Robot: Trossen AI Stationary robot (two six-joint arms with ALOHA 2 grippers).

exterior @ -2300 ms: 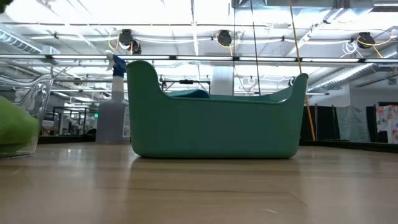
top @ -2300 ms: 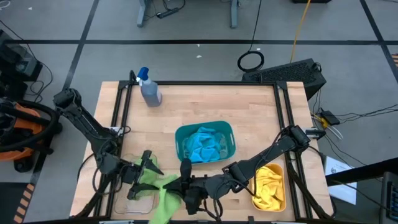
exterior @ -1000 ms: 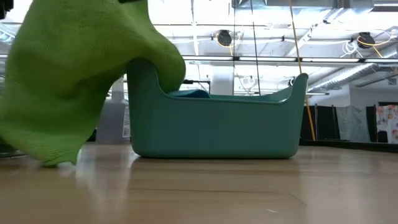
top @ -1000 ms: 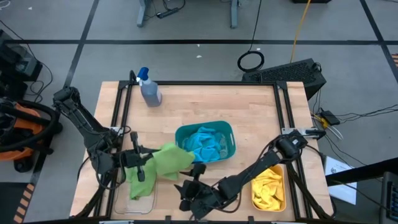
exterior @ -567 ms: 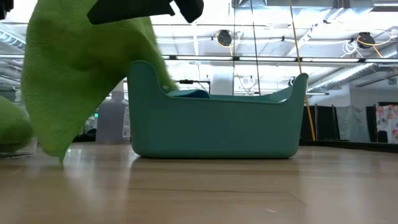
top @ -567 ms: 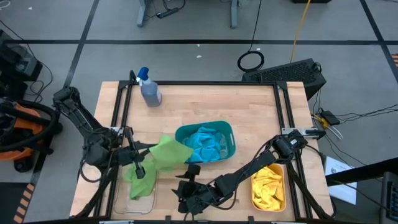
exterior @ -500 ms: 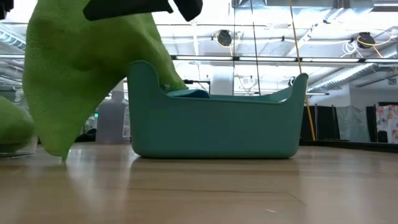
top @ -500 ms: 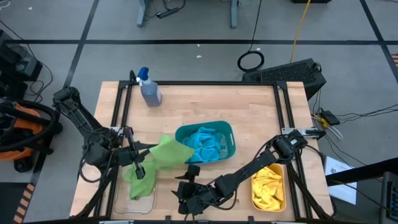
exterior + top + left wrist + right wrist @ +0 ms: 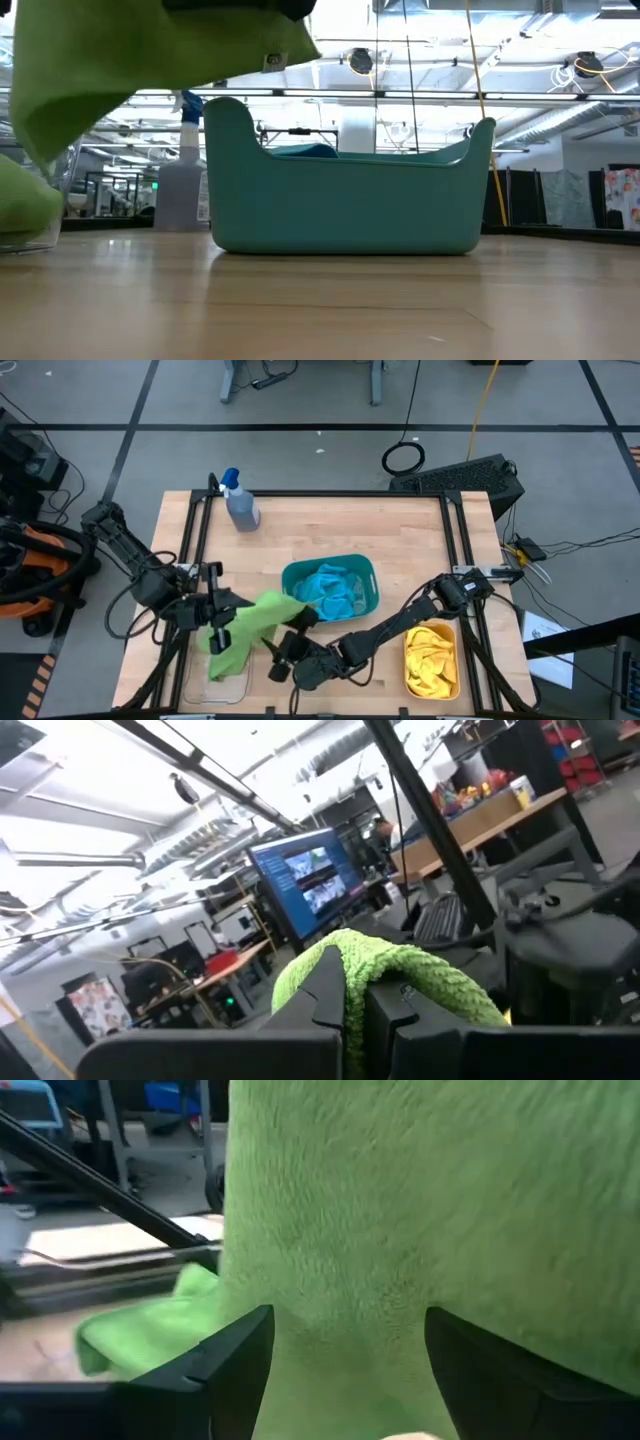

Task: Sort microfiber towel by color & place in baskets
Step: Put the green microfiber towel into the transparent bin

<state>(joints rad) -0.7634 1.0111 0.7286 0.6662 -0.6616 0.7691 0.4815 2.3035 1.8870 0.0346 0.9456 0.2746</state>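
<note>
A lime green microfiber towel [image 9: 258,616] hangs in the air at the table's front left, with my left gripper [image 9: 220,612] shut on it; the low view shows it high at the left [image 9: 120,60]. Below it another green towel [image 9: 224,660] lies in the clear basket [image 9: 190,682]. My right gripper [image 9: 284,654] stands open just right of the hanging towel, which fills the right wrist view [image 9: 400,1230]. Blue towels lie in the teal basket [image 9: 291,575] and yellow ones in the orange basket [image 9: 457,660]. My left gripper pinches a fold of the green towel [image 9: 350,955] between its two fingers, coming from the table's left and slanting upward. The cloth arches over the fingertips and hangs down beyond them, clear of the table. My right gripper faces the hanging cloth; whether its fingers [image 9: 235,1365] touch it, I cannot tell.
A grey spray bottle with a blue top [image 9: 240,506] stands at the far left of the table. The teal basket [image 9: 340,205] sits in the middle. Black frame rails [image 9: 195,530] run along the table's left and right sides.
My left gripper has risen and tipped its fingers upward, shutting on the green towel. The towel's lower end, which hung almost to the table, is now lifted well clear. My right gripper, still open, has moved toward the table's back edge, closer to the towel.
</note>
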